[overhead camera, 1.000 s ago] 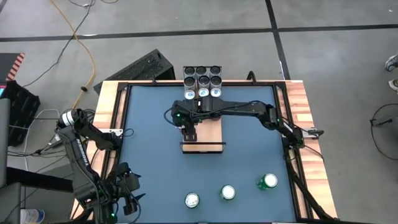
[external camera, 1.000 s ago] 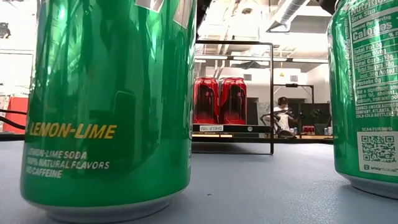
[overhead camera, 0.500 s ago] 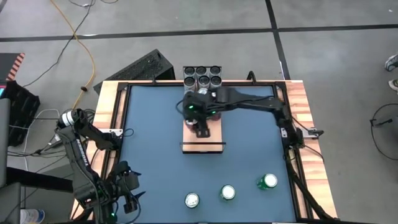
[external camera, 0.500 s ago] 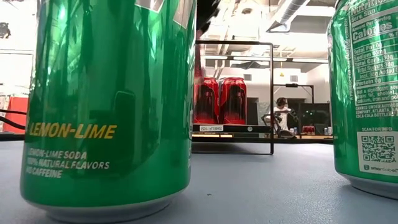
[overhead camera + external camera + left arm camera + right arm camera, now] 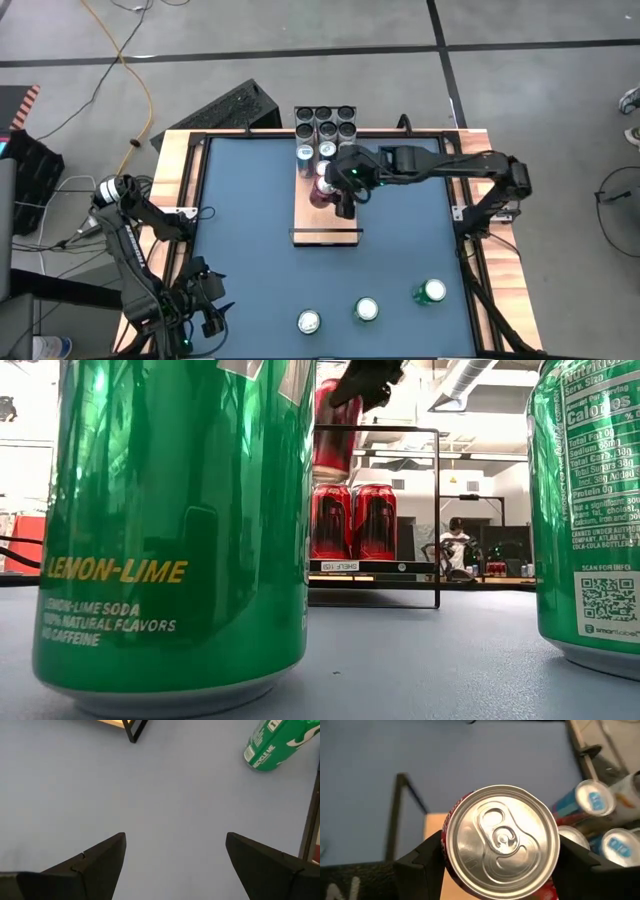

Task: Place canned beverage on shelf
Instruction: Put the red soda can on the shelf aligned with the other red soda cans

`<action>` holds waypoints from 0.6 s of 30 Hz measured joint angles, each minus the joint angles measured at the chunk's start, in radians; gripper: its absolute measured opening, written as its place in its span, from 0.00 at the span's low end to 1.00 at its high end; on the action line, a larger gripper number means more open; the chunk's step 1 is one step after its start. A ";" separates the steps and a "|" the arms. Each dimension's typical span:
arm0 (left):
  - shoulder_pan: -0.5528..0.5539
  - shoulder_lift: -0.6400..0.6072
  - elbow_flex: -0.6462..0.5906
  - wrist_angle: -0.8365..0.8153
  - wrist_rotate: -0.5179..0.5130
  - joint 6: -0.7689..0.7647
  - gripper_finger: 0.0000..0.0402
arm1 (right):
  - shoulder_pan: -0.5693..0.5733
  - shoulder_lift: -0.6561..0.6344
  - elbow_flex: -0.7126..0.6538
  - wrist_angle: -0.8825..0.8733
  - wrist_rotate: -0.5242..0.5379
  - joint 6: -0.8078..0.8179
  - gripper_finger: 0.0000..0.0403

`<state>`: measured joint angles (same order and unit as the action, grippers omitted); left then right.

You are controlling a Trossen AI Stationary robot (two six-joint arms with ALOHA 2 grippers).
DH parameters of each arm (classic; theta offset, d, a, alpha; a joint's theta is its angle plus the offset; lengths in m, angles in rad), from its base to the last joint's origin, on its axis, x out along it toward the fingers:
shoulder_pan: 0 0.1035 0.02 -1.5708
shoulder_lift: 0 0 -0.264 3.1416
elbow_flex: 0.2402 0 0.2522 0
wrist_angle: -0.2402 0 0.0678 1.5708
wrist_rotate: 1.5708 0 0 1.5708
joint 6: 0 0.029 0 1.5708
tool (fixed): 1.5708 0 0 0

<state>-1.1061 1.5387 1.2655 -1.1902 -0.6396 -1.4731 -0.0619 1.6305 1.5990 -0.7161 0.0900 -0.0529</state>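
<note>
Rising clear of the two red cans on the shelf [image 5: 325,212], a red can [image 5: 335,430] hung above them, clamped in the right gripper [image 5: 501,857], where moments before it had stood among them. That suggested a lift for repositioning rather than a finished placement, while the left gripper [image 5: 175,851] waited spread wide at the table's near left corner.

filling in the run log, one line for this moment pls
right claw: shut on red can, lifted above shelf | left claw: open, idle at near-left table corner | green cans: near edge
</note>
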 joint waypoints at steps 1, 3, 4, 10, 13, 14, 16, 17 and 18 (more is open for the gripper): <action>0.000 0.000 0.000 0.002 0.003 -0.003 0.82 | 0.000 0.009 0.003 0.013 0.007 0.000 0.66; 0.000 0.000 -0.001 0.002 0.005 -0.003 0.82 | -0.007 0.034 0.021 0.013 0.017 -0.004 0.66; 0.000 0.000 -0.001 0.003 0.005 -0.002 0.82 | -0.010 0.053 0.033 0.010 0.012 -0.004 0.66; 0.000 0.000 -0.001 0.003 0.007 -0.011 0.82 | -0.014 0.182 0.105 0.013 -0.025 -0.008 0.66; 0.000 0.000 -0.001 0.003 0.015 -0.011 0.82 | -0.009 0.230 0.121 0.021 -0.032 -0.026 0.66; 0.000 0.000 -0.001 0.003 0.018 -0.012 0.82 | -0.007 0.239 0.122 0.027 -0.031 -0.028 0.66; 0.000 0.000 -0.001 0.003 0.029 -0.013 0.82 | -0.006 0.260 0.122 0.018 -0.030 -0.032 0.66; 0.000 0.000 -0.001 0.003 0.032 -0.013 0.82 | -0.007 0.269 0.122 0.024 -0.030 -0.032 0.66; 0.000 0.000 -0.001 0.003 0.033 -0.013 0.82 | -0.011 0.274 0.122 0.036 -0.030 -0.030 0.66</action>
<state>-1.1057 1.5387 1.2644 -1.1868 -0.6069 -1.4858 -0.0726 1.9044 1.7206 -0.6805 0.0597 -0.0827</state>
